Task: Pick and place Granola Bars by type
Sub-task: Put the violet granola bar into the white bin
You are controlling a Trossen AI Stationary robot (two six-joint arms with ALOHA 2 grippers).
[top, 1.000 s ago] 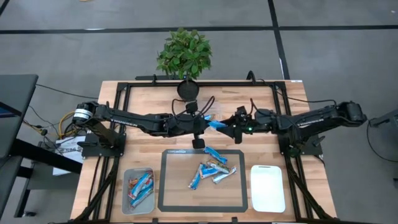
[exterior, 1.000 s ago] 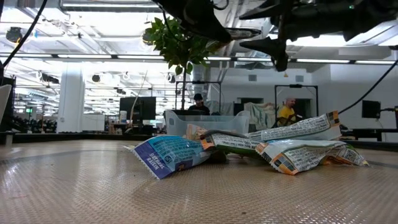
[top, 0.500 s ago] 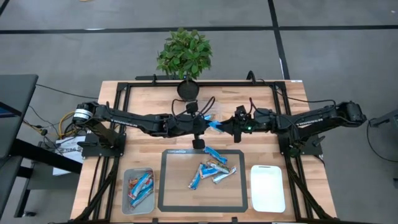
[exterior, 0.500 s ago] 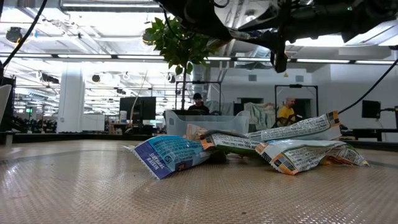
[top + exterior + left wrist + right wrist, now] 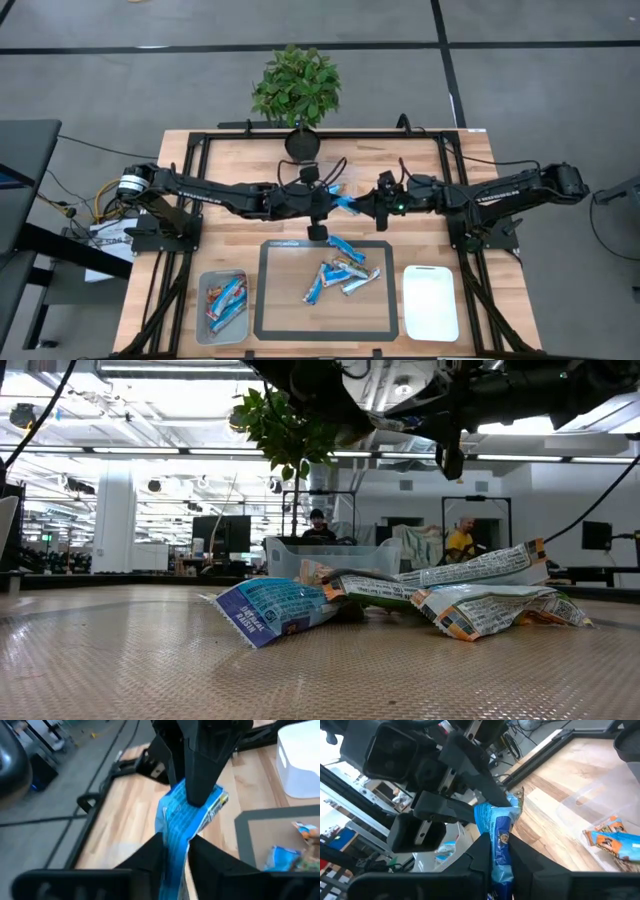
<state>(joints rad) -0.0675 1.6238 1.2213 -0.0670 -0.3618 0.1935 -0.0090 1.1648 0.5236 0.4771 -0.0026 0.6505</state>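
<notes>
A blue-wrapped granola bar (image 5: 349,202) hangs in the air over the middle of the table, between my two grippers. My left gripper (image 5: 338,198) comes from the table's left and is opening to let go of one end of it. My right gripper (image 5: 363,205) comes from the right and is shut on the other end. The bar also shows in the left wrist view (image 5: 192,812) and in the right wrist view (image 5: 496,822). Several more bars (image 5: 338,272), blue and brownish, lie in a heap on a grey mat (image 5: 272,300); they also show in the low view (image 5: 275,610). My left gripper is loosening its two fingers around the bar's left end (image 5: 174,849), coming level from the table's left. The bar is lifted clear and runs on to the other gripper. My right gripper pinches the bar's right end (image 5: 498,844) between its two fingers, coming level from the table's right. The wrapper is crumpled between the two holds.
A clear bin (image 5: 204,322) at the near left holds a few bars. A white bin (image 5: 432,300) stands at the near right. A potted plant (image 5: 297,85) stands at the far edge, and a black frame (image 5: 200,150) runs around the far half of the table.
My right gripper has stayed at the bar that my left gripper held, and its fingers have shut on the bar's free end. The bar has stayed in the air.
</notes>
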